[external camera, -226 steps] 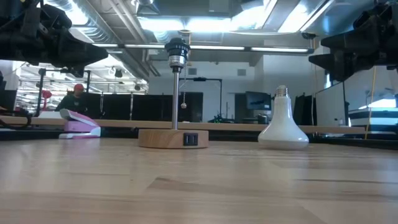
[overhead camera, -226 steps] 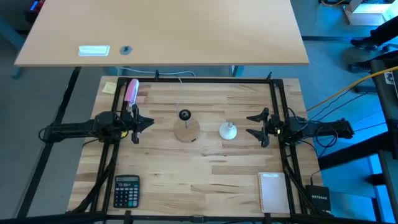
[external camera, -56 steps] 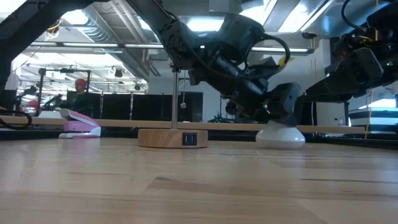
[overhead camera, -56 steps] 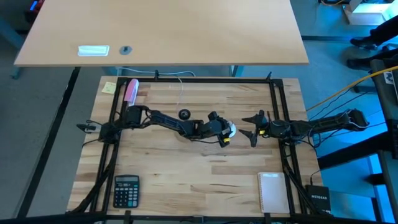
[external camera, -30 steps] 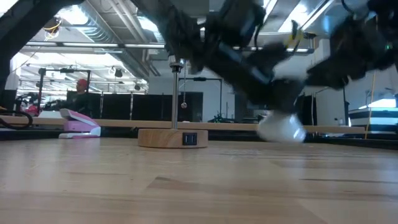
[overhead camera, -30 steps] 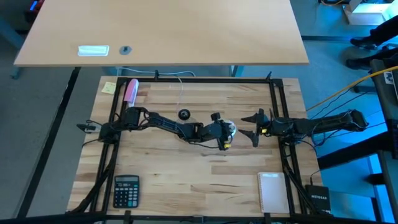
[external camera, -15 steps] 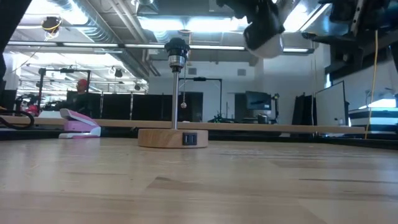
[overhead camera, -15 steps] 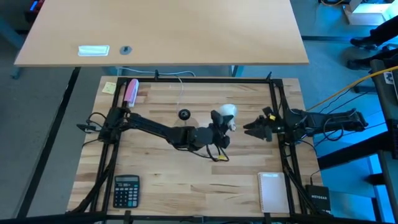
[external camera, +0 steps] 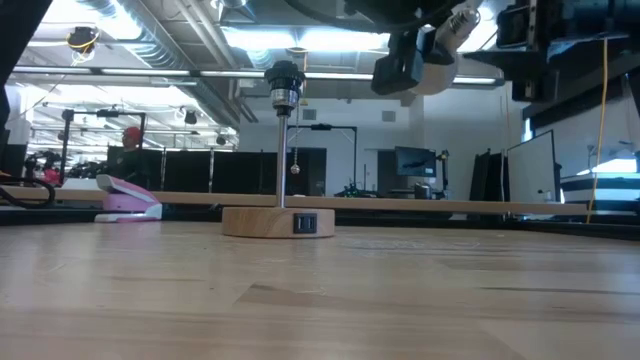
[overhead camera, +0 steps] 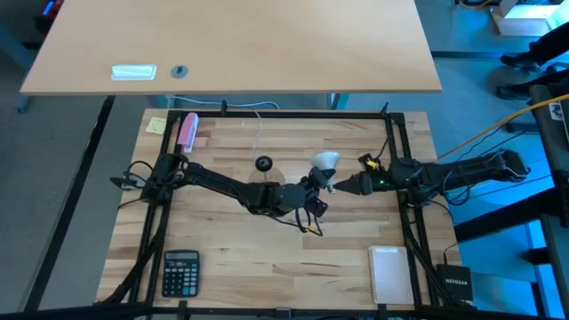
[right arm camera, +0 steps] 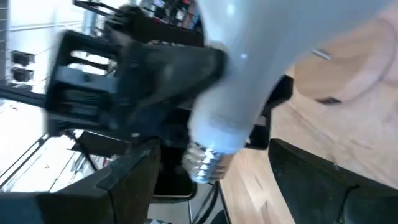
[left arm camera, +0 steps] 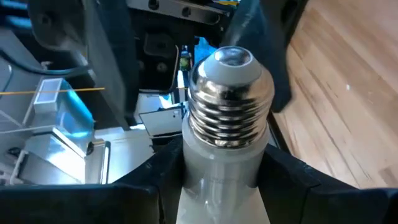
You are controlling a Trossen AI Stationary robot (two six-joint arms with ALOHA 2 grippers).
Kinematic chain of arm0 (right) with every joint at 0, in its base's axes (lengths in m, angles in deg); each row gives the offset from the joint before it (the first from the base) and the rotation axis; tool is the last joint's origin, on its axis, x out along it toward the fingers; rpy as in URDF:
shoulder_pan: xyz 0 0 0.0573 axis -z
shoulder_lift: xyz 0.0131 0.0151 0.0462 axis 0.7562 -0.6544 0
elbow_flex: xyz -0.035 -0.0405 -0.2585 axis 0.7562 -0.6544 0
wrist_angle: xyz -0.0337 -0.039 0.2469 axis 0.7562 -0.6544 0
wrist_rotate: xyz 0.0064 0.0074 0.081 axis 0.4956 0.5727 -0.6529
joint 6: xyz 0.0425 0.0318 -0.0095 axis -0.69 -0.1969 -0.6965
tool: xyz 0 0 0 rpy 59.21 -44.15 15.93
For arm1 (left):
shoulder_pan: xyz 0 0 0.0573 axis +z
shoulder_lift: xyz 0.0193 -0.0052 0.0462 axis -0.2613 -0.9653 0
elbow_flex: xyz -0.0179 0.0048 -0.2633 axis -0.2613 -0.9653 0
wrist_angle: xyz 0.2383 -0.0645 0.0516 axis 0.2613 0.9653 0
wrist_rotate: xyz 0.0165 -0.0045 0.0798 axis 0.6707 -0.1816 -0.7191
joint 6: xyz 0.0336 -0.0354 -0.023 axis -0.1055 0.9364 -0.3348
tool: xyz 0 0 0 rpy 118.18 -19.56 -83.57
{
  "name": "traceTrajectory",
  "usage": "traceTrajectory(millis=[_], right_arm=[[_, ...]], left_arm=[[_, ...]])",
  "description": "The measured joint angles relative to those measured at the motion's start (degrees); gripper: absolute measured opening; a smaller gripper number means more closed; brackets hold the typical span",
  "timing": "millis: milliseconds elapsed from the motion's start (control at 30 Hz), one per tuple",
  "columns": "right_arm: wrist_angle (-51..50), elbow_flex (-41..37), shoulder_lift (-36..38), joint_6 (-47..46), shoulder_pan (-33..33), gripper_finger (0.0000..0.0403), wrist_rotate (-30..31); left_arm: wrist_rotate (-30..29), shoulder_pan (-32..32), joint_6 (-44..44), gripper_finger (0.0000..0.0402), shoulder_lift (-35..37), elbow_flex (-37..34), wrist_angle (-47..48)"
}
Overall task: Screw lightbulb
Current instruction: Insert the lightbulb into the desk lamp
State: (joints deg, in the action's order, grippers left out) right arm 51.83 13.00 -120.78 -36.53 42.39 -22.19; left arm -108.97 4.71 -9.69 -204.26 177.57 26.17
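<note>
The white lightbulb (overhead camera: 324,163) is in the air right of the table's middle, held by my left gripper (overhead camera: 317,185), which is shut on it. In the low view the bulb (external camera: 430,60) is high up, its silver screw base (external camera: 462,22) uppermost. My right gripper (overhead camera: 348,185) is open just right of the bulb; in its wrist view its fingers (right arm camera: 127,180) stand on either side of the screw base (right arm camera: 203,160) without touching. The black socket (external camera: 284,84) stands on a thin post on the round wooden disc (external camera: 280,222). My left gripper pinches the bulb's pale neck (left arm camera: 217,180) just below the screw thread, between its two fingers (left arm camera: 155,177), which lie across the neck and come from the table's left. The bulb is lifted clear and tilted, its screw base (left arm camera: 230,87) pointing up and toward my right gripper.
A pink stapler (overhead camera: 188,132) and a yellow note (overhead camera: 156,125) lie at the far left. A calculator (overhead camera: 180,271) lies at the near left and a white notepad (overhead camera: 389,274) at the near right. Black frame rails (overhead camera: 396,142) run along the table's sides.
My left gripper has lifted the bulb from the table, where it stood on its globe, high into the air and tipped it so that the screw base points toward my right gripper. My right gripper has risen and gone toward the table's left, up to the bulb.
</note>
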Motion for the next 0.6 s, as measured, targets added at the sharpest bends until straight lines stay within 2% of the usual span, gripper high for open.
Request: traceTrajectory(millis=[200,300,433,600], right_arm=[[8.2,0.0,-6.0,-0.5,0.0,0.03,0.9],[10.1,0.0,-7.6,-0.6,0.0,0.0287,-0.2],[10.3,0.0,-8.3,-1.0,0.0,0.0237,-0.5],[9.8,0.0,-8.3,-1.4,0.0,0.0147,0.0]], left_arm=[[1.0,0.0,-1.1,0.0159,0.0,0.0,-0.1],[0.9,-0.1,-1.0,0.0162,0.0,-0.1,0.0],[1.0,-0.2,-1.0,0.0166,0.0,-0.1,0.1],[0.9,-0.4,-1.3,0.0168,0.0,-0.1,-0.1]])
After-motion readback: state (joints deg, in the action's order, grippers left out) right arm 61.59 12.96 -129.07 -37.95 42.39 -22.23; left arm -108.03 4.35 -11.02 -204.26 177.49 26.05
